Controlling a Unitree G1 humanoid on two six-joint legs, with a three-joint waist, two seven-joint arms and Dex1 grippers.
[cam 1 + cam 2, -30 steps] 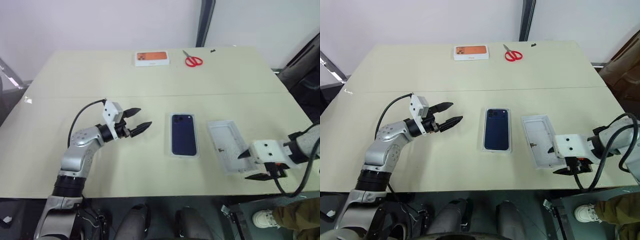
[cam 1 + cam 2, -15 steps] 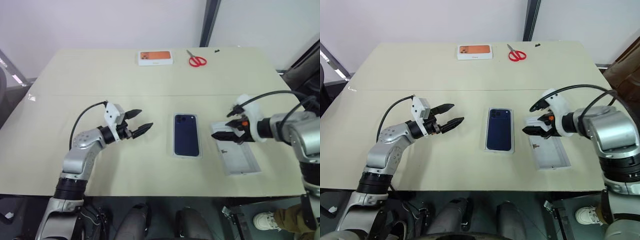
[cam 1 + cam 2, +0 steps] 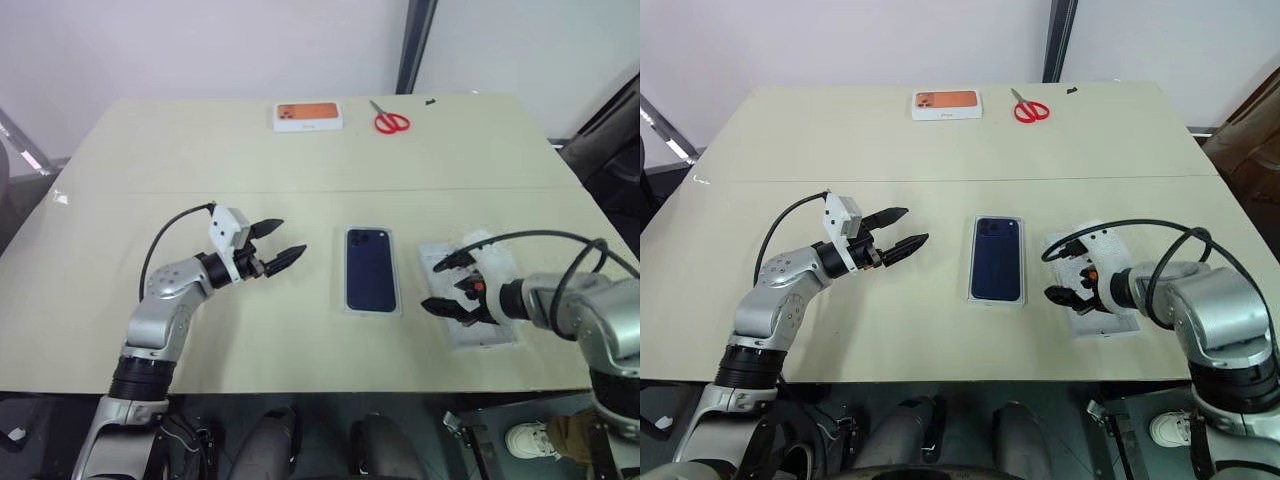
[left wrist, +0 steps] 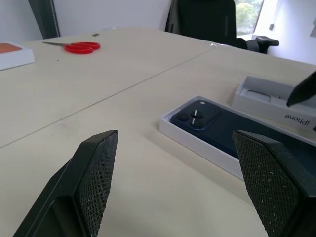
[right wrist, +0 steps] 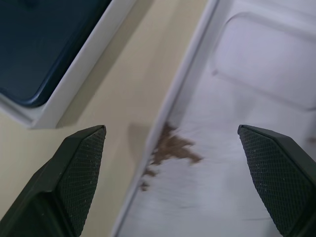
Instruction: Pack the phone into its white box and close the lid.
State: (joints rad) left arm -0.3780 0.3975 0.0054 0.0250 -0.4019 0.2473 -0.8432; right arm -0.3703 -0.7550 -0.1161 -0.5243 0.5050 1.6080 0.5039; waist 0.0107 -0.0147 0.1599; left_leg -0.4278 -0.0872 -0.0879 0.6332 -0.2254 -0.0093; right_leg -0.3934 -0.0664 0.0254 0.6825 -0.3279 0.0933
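Two steps left: lid still off the packed phone

Phone [image 3: 371, 269]: lying face down inside the white box [image 3: 371, 309], mid-table; packing looks done.
Lid [image 3: 492, 333]: inner face up, just right of the box, apart from it; closing not yet done.
Right gripper [image 3: 444, 285]: fingers spread wide, poised over the lid's left edge, holding nothing.
Left gripper [image 3: 279, 241]: fingers apart, empty, hovering left of the box.
Far edge: scissors [image 3: 386, 121] and an orange-topped box [image 3: 307, 116], unused
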